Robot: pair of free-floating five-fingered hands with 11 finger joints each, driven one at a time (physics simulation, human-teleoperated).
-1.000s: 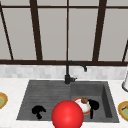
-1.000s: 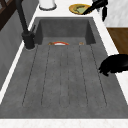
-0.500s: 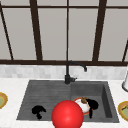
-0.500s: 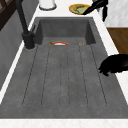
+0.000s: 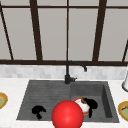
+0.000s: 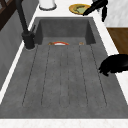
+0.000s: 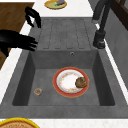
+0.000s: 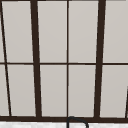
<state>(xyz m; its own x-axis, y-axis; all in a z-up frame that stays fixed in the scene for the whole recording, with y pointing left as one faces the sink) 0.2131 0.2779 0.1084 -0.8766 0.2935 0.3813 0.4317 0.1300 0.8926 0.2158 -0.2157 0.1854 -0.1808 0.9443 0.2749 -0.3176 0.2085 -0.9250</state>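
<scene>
The right hand (image 7: 17,41) hangs over the front rim of the dark grey stone sink (image 7: 62,58). Its fingers are stretched out nearly straight toward the basin and hold nothing. Below and beyond its fingertips, on the basin floor, lies a round white plate with a red patterned rim (image 7: 66,83). A brown, lumpy piece of food (image 7: 81,82) sits on the side of the plate farthest from the hand. A small pale round scrap (image 7: 38,91) lies apart from the plate, closer under the hand. Across the basin from the hand stands the black curved tap (image 7: 100,37). Off to the hand's own left, the left hand (image 7: 33,16) hovers at the front edge of the ribbed draining board (image 7: 62,32), with its fingers drooping loosely and nothing in them. Past it, a yellow-rimmed dish with food (image 7: 55,3) rests on the white table (image 7: 75,10). The front view shows a plain red ball (image 5: 67,115) between the two hands. By the look of it no grasp has been made: the plate lies flat and untouched, and the reach down into the basin and the closing on it are both left to do.
</scene>
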